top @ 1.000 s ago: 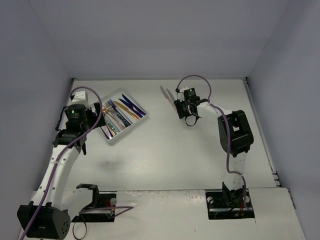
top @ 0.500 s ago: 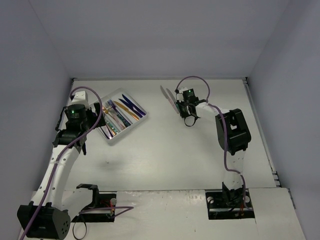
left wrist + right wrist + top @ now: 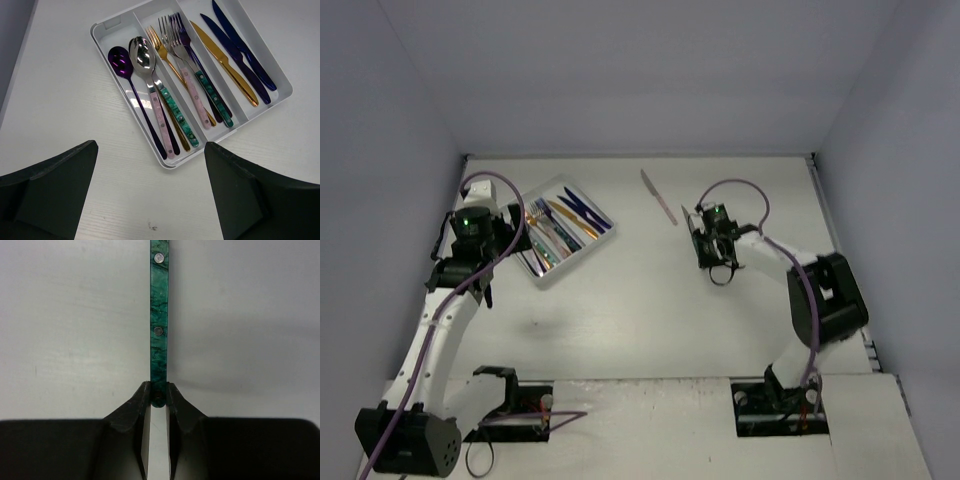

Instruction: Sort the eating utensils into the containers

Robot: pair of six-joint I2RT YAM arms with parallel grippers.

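Observation:
The white tray [image 3: 100, 37], which also shows at the left in the top view [image 3: 546, 284], holds several spoons, forks and knives in its three compartments. My left gripper [image 3: 150, 150] hangs open over bare table just short of the tray's near end. My right gripper [image 3: 159, 390] is shut on the end of a teal-handled utensil [image 3: 160, 315], whose handle reaches away from the fingers; its head is out of view. In the top view that gripper [image 3: 700, 245] is right of centre. A pinkish knife [image 3: 659, 196] lies on the table behind it.
White walls close the table at the back and on both sides. The right arm's cable [image 3: 740, 190] loops above its wrist.
The right gripper has closed on the teal-handled utensil and carried it right and nearer, away from the pinkish knife. The left arm has not moved.

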